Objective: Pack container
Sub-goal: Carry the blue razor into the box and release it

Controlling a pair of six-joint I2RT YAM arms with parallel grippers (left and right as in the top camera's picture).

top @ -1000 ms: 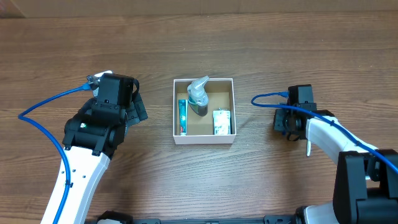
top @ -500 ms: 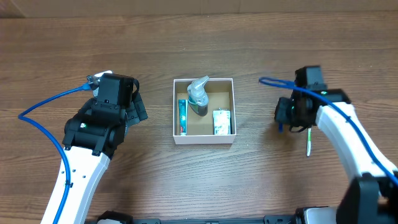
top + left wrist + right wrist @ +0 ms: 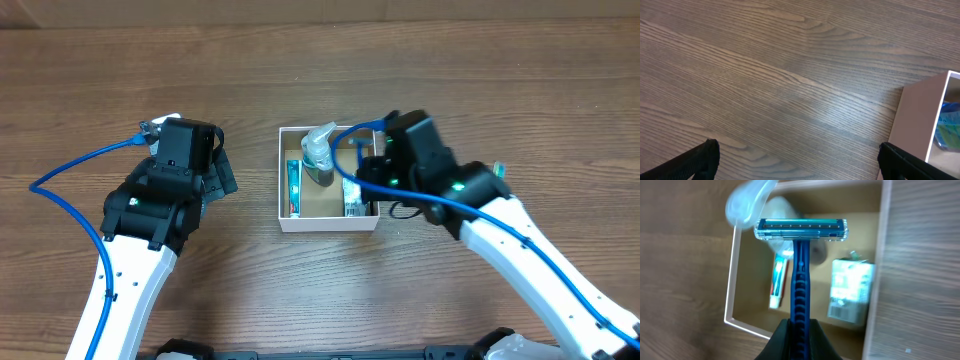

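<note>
Blue razor (image 3: 800, 275), pinched in the right pincer (image 3: 800, 330), is yet to be dropped into the container (image 3: 328, 225) beside three packed toiletries (image 3: 293, 188); left pincer (image 3: 797, 152) is spread wide.

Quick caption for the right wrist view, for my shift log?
Right gripper holds a blue razor by its handle above the open container, toothpaste tube and small packet inside.

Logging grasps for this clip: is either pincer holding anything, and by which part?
Right pincer holds the blue razor by its handle; left pincer holds nothing.
</note>
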